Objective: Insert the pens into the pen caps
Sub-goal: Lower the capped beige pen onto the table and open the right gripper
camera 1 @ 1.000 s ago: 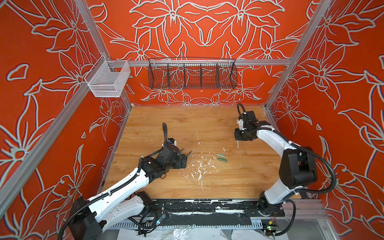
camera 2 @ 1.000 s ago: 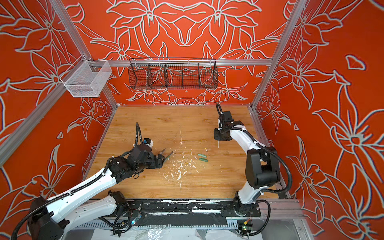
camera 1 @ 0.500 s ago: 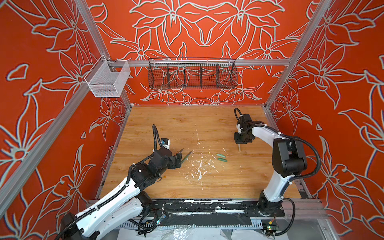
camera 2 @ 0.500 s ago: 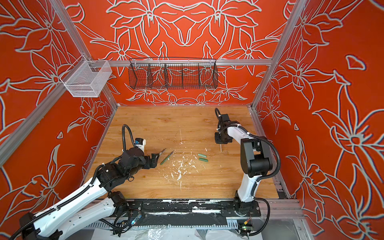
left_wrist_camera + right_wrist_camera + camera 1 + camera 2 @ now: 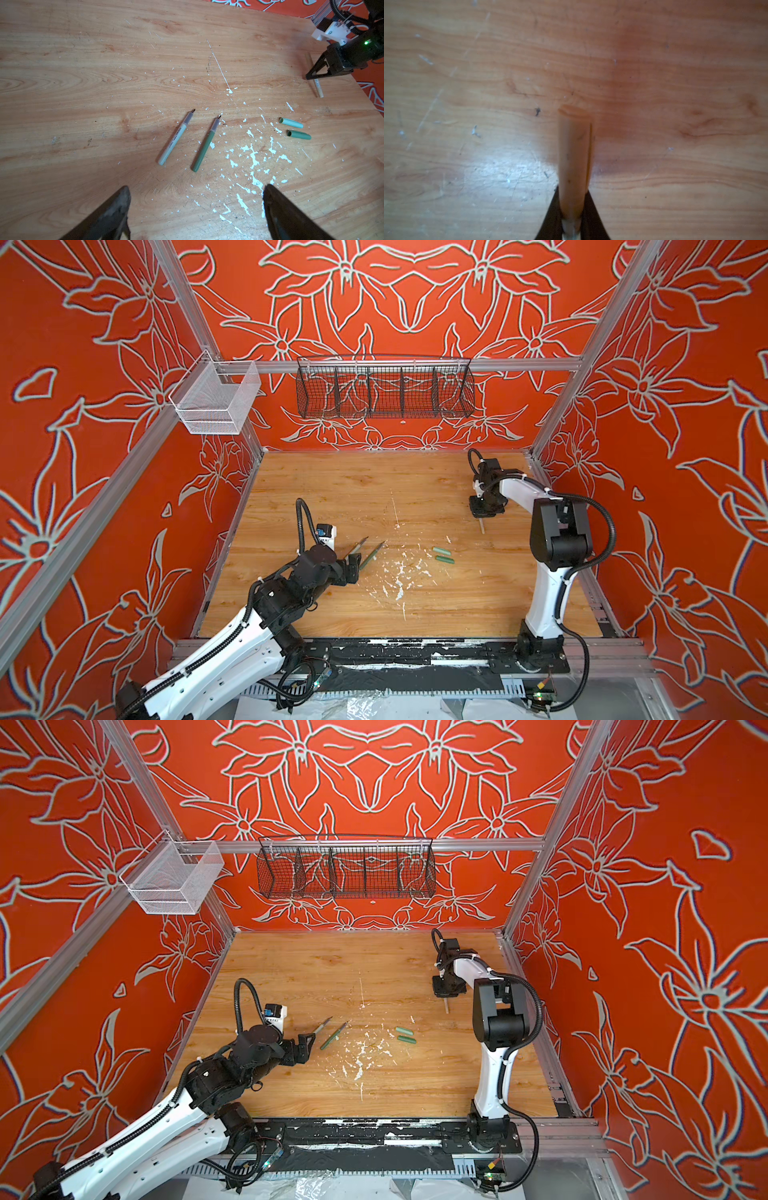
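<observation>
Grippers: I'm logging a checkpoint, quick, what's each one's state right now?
Left gripper: open, holding nothing.
Right gripper: shut on the tan pen.

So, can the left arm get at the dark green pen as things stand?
Probably yes. The left end effector is open and hovers just short of the dark green pen, which lies flat with nothing on it; the pale green pen lies beside it, apart.

Open tabletop (image 5: 83, 62) around pens (image 5: 202, 145) and caps (image 5: 291, 123)
</observation>
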{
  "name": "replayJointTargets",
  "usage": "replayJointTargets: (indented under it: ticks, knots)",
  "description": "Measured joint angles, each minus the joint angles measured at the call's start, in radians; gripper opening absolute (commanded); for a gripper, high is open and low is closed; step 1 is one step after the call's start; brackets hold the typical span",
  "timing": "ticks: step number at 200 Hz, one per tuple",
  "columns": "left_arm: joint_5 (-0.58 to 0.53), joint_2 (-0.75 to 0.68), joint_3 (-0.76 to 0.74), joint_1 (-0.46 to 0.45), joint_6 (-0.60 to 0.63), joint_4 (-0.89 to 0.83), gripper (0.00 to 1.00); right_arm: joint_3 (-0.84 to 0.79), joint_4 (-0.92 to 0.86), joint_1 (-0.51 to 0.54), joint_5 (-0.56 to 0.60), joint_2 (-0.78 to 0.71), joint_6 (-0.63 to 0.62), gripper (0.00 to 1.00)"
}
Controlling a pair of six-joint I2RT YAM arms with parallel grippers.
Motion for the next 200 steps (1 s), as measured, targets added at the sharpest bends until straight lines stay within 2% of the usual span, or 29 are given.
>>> replayJointTargets:
  ticks: [31, 68, 101, 154, 176, 200]
  knots:
    - [0.007, -0.018, -0.007, 0.0, -0.002, 0.0, 0.97, 0.0, -0.012, -0.009, -0.001, 0.007, -0.002, 0.08]
    - [0.034, -0.012, -0.006, 0.0, -0.016, -0.006, 0.97, 0.009, -0.017, -0.018, 0.0, 0.019, -0.004, 0.23]
    - [0.043, 0.008, -0.006, 0.0, -0.036, -0.02, 0.97, 0.005, -0.009, -0.025, 0.0, 0.019, -0.011, 0.32]
    - [0.051, 0.007, 0.006, 0.0, -0.058, -0.065, 0.97, -0.006, 0.008, -0.033, -0.014, 0.008, -0.008, 0.37]
    - [0.051, 0.027, 0.055, 0.0, -0.056, -0.098, 0.97, -0.052, 0.031, -0.033, -0.029, -0.055, 0.017, 0.39]
    - [0.056, 0.063, 0.126, 0.0, -0.053, -0.119, 0.97, -0.138, 0.078, -0.033, -0.061, -0.223, 0.068, 0.41]
